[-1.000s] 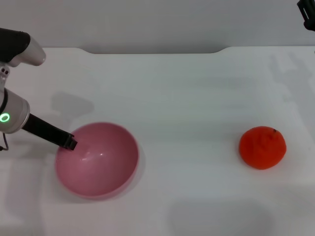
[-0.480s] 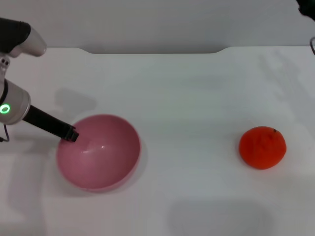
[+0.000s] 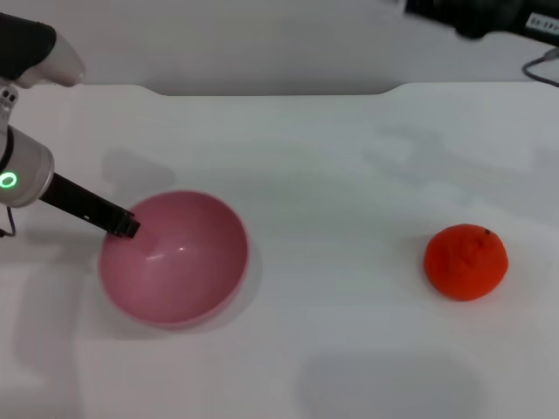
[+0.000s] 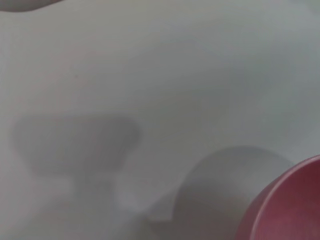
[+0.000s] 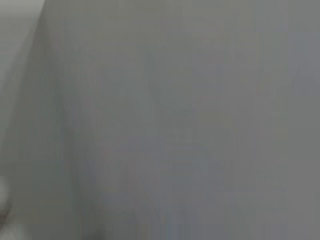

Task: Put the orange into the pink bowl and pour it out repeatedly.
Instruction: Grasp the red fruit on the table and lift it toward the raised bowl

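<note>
The pink bowl (image 3: pixel 179 262) is held open side up just above the left of the white table, and its rim also shows in the left wrist view (image 4: pixel 292 205). My left gripper (image 3: pixel 127 227) reaches in from the left and is shut on the bowl's left rim. The bowl is empty. The orange (image 3: pixel 465 262) lies on the table at the right, far from the bowl and touched by nothing. My right arm (image 3: pixel 480 16) shows as a dark shape at the top right edge, well behind the orange. The right wrist view shows only plain grey surface.
The white table (image 3: pixel 332 175) has a far edge with a raised step along the top of the head view. A cable (image 3: pixel 541 65) hangs at the top right corner.
My left gripper and the pink bowl have shifted slightly toward the far side. My right arm has swung in along the top edge from the right corner. The orange has not moved.
</note>
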Tool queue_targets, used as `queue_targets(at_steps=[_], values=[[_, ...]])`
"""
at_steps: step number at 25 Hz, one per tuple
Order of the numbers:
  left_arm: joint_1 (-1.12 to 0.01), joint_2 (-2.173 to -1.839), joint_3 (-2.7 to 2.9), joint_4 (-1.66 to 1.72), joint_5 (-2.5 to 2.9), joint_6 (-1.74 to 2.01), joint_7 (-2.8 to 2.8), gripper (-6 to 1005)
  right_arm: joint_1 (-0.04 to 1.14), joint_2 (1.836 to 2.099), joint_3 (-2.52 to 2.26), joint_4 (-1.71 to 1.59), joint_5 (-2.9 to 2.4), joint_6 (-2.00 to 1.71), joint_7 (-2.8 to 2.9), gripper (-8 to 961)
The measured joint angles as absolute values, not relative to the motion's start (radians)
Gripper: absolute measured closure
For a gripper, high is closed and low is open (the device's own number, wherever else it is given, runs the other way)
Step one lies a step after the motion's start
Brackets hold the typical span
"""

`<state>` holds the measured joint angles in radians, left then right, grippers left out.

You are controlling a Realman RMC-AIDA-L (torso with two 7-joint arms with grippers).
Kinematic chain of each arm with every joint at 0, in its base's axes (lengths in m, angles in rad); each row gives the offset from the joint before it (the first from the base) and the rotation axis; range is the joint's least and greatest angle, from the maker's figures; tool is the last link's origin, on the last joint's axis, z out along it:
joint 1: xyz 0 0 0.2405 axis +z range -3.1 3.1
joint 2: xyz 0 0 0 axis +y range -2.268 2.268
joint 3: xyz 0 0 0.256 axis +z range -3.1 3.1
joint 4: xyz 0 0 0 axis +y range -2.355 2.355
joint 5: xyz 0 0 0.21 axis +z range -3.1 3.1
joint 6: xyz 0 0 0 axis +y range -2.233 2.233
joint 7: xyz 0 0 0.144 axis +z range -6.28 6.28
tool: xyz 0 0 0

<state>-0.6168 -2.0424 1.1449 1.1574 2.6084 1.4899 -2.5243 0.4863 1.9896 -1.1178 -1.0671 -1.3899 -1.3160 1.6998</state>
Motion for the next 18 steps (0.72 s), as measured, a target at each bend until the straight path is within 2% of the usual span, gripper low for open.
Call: queue_targets(at_steps=[9,13,18], values=[[-0.629,-2.023,1.129,1.157,2.607,1.493,-2.514,959,0.666,1.987,-1.039,-1.362,-2.207,-1.579,2.232,396],[-0.644,-2.01,1.118,1.15,2.609,1.499,-2.502,959,0.736,2.01,-1.102,-1.39,-2.45,-1.706,2.315,403],[-0.647,-2.007,1.117,1.149,2.609,1.499,-2.493,959,0.745,2.045,-1.187,-1.393,-2.62,-1.749,2.351,412]])
